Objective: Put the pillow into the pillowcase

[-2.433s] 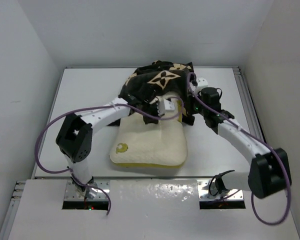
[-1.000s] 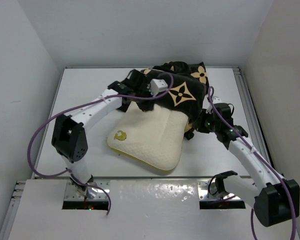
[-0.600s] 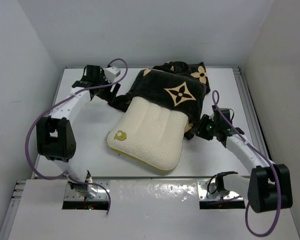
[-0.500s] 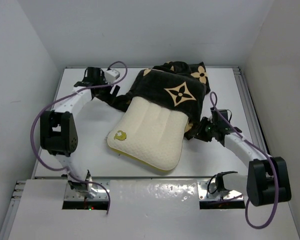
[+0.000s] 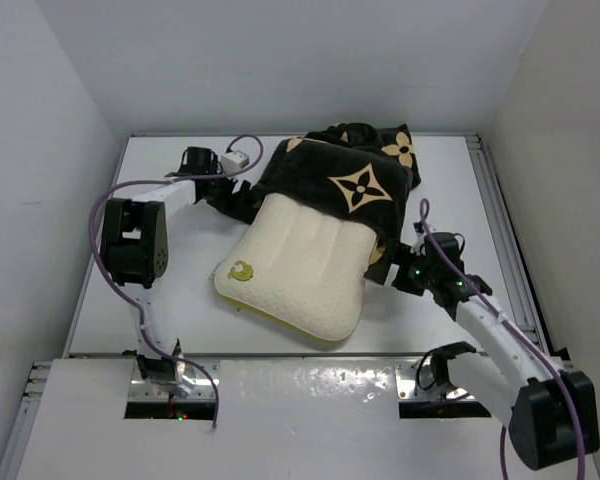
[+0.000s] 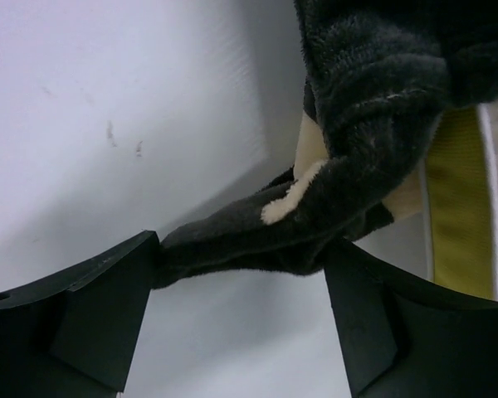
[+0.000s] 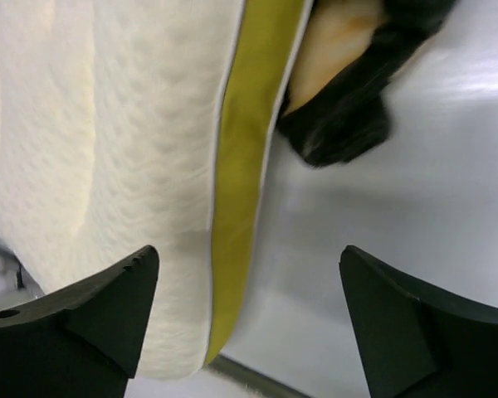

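Both arms have shifted in the last 0.5 s. The left arm's elbow has edged in toward the pillow (image 5: 300, 275), and the right arm's elbow has dropped back toward the near edge. The pillow itself and the pillowcase (image 5: 355, 185) lie as they did.

From where I stand, the cream pillow rests at a slant in the middle of the table (image 5: 170, 290). Its gold emblem (image 5: 241, 269) is at the near-left corner, uncovered. Its far end is tucked into the black flower-print pillowcase, which covers only that end and bunches up toward the back wall.

The left gripper (image 5: 235, 200) is at the left edge of the pillowcase's opening. Its wrist camera shows the 2 fingers spread wide, with a stretched flap of the black fabric lying across the gap and touching both. I cannot tell whether that flap is actually held.

The right gripper (image 5: 385, 272) sits low by the pillow's right side, jaws spread with nothing between them. Ahead of it are the pillow's mustard-yellow band (image 7: 245, 166) and a loose corner of the pillowcase on the table just beside the band.
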Controlling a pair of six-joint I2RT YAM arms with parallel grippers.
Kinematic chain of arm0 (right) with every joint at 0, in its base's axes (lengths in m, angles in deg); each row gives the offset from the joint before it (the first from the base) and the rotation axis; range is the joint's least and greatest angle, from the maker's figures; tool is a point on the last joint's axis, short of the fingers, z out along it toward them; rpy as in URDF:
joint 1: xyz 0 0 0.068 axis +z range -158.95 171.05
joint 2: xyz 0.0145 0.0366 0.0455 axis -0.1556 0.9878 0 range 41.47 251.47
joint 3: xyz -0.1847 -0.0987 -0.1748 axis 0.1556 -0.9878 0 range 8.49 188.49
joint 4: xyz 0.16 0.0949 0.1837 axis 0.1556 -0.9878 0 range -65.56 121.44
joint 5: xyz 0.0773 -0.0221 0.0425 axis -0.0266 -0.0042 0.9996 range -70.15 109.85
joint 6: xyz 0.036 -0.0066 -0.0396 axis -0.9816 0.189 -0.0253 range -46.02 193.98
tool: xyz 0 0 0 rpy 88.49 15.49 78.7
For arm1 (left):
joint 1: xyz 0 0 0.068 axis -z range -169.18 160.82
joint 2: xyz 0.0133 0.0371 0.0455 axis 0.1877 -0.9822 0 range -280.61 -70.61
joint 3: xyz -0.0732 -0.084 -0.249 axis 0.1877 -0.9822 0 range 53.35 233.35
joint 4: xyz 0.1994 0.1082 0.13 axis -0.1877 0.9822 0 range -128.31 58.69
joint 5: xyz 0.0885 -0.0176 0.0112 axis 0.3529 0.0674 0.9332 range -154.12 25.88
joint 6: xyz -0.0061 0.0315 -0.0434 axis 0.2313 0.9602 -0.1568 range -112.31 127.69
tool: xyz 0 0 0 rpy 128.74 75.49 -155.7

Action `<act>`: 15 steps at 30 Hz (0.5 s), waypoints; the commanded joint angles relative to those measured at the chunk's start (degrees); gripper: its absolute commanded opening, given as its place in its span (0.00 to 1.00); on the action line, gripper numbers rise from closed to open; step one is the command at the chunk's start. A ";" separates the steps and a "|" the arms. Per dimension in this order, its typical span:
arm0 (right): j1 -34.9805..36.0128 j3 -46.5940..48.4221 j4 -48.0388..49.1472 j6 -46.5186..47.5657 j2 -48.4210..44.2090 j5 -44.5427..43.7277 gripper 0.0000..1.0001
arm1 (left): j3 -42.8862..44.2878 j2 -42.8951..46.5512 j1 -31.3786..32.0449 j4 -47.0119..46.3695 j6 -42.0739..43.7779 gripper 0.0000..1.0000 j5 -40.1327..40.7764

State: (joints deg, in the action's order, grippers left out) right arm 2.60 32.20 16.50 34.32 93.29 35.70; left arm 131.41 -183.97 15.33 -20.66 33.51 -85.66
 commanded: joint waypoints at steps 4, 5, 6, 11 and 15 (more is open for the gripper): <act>7.16 2.23 6.74 -2.25 9.25 2.26 0.92 | -2.03 -1.78 1.72 -5.25 -2.45 0.70 -1.93; 8.30 2.31 8.24 -3.22 10.32 1.99 0.93 | -2.65 -1.51 1.99 -5.69 -2.36 0.64 -1.32; 8.75 2.31 9.83 -4.19 11.20 1.90 0.93 | -3.35 -1.43 2.08 -5.78 -2.18 0.58 -0.96; 12.87 4.23 17.74 -9.38 18.92 1.55 0.94 | -4.06 -0.81 2.60 -4.03 -2.53 0.11 -2.10; 13.50 7.23 19.07 -9.82 27.00 1.63 0.87 | -5.37 1.03 2.96 -2.54 -2.88 0.00 -1.23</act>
State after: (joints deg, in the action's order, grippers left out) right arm 15.49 35.83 28.96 26.91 116.67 38.15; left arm 127.35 -186.13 17.89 -23.98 31.13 -86.57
